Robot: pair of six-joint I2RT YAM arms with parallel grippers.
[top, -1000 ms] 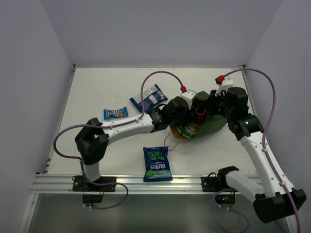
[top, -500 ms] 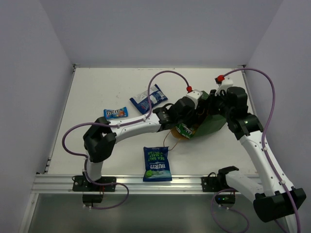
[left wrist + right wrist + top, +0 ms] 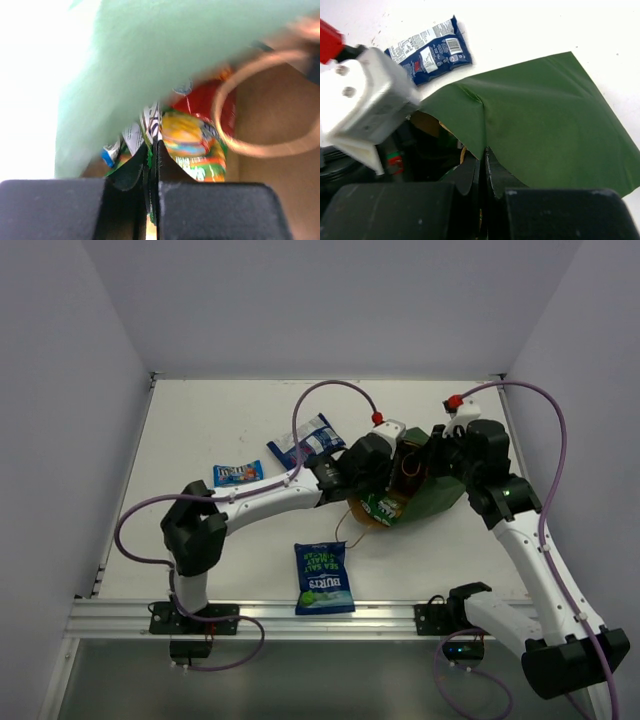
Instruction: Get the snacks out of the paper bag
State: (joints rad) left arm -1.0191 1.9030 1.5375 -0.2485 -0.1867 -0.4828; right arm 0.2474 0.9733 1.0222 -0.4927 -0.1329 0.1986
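The dark green paper bag [image 3: 432,498] lies on its side, mouth to the left. My right gripper [image 3: 438,446] is shut on its upper rim, which also shows in the right wrist view [image 3: 482,151] on the green paper [image 3: 545,120]. My left gripper [image 3: 397,478] reaches into the mouth. In the left wrist view it [image 3: 154,146] is shut on the thin edge of a green-white packet [image 3: 148,120]. A yellow-orange packet [image 3: 192,145] and a red one [image 3: 206,102] lie behind it. A green-white packet [image 3: 379,507] shows at the mouth.
Three snacks lie on the table: a dark blue packet [image 3: 308,441], also in the right wrist view [image 3: 427,50], a small blue bar [image 3: 238,473] and a blue crisp bag [image 3: 323,578]. A brown cord handle [image 3: 267,100] loops inside the bag. Walls stand left, right and behind.
My left gripper pushed deeper into the bag's mouth, then drew back a little to the left. The right arm and the bag stayed put.
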